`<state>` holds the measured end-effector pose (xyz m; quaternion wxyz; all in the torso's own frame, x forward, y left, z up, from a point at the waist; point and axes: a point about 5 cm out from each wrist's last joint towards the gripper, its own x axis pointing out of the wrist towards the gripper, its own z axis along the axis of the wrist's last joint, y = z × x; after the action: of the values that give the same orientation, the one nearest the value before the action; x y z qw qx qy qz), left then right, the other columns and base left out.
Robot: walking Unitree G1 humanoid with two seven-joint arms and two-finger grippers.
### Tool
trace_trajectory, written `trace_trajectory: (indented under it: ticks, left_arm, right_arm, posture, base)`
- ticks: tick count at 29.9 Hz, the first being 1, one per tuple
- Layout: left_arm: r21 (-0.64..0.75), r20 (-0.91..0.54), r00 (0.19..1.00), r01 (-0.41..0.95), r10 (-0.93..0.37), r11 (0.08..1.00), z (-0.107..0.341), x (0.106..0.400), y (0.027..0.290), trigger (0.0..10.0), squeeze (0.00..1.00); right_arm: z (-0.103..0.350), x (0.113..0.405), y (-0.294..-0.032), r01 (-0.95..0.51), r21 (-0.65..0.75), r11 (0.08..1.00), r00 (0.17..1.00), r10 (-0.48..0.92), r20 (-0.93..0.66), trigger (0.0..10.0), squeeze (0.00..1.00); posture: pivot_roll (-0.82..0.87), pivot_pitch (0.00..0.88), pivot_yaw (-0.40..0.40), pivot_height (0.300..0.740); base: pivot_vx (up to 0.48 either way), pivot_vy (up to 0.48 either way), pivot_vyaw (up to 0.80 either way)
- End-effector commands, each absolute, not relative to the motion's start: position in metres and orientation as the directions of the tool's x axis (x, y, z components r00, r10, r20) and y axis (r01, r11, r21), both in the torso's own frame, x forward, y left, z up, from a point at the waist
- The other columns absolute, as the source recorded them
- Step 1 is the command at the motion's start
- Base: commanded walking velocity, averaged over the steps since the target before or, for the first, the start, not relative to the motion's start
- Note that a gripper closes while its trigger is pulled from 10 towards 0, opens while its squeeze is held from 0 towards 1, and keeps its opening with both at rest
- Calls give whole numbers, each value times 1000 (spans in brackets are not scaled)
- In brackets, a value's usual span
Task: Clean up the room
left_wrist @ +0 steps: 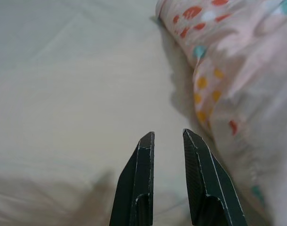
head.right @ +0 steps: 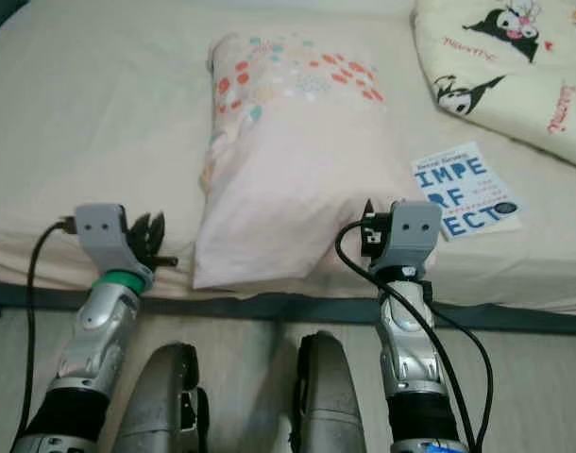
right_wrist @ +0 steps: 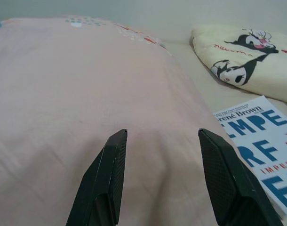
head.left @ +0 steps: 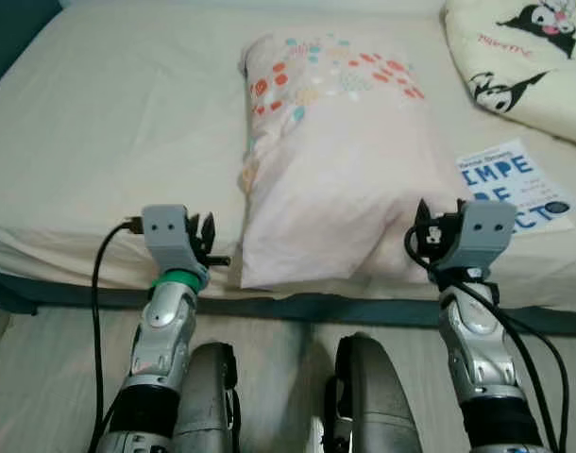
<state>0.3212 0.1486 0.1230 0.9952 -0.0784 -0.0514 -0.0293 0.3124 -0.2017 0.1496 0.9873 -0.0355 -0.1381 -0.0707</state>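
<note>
Both arms reach over the bed [head.left: 99, 113] edge, left pincer [left_wrist: 168, 136] and right pincer [right_wrist: 162, 134] open beside the pillow [head.left: 326, 160].

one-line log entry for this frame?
scene: pillow on bed, book beside | left hand: open, left of pillow | right hand: open, at pillow's right front edge | grasp: none

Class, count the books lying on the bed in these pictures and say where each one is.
1. The book lies flat on the bed sheet, to the right of the pink pillow and below the cartoon blanket. Others may be hidden underneath.
</note>
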Motion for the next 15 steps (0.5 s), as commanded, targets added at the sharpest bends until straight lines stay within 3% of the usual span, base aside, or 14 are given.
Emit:
trace_trajectory:
  ticks: [1, 6, 9, 13, 14, 15]
  left_arm:
    - [-171, 79, 996, 63, -51, 983, 116, 318, 149, 10000, 0]
    - [-184, 67, 997, 56, -45, 981, 116, 319, 149, 10000, 0]
    - [-309, 43, 996, 83, -73, 947, 121, 332, 143, 10000, 0]
    - [-347, 49, 995, 98, -86, 933, 124, 336, 140, 10000, 0]
    - [-396, 56, 991, 131, -118, 909, 128, 340, 137, 10000, 1000]
    - [-396, 56, 991, 131, -118, 909, 128, 340, 137, 10000, 1000]
  right_arm:
    - [155, 311, -207, 165, -53, 985, 939, -140, 313, 10000, 0]
    - [164, 314, -216, 200, -57, 978, 924, -169, 344, 10000, 0]
    - [187, 327, -242, 254, -7, 967, 909, -236, 342, 10000, 0]
    - [191, 330, -247, 252, 4, 968, 912, -239, 333, 10000, 0]
    - [194, 334, -253, 257, 19, 966, 916, -250, 313, 10000, 1000]
    - [194, 334, -253, 257, 19, 966, 916, -250, 313, 10000, 1000]
  posture:
    - [10, 222, 36, 594]
    - [12, 217, 33, 594]
    - [8, 207, 32, 594]
    - [8, 207, 32, 594]
    - [7, 202, 34, 594]
    - [7, 202, 34, 594]
  base:
    - [0, 0, 0]
    - [0, 0, 0]
    - [0, 0, 0]
    - [0, 0, 0]
    - [0, 0, 0]
    - [0, 0, 0]
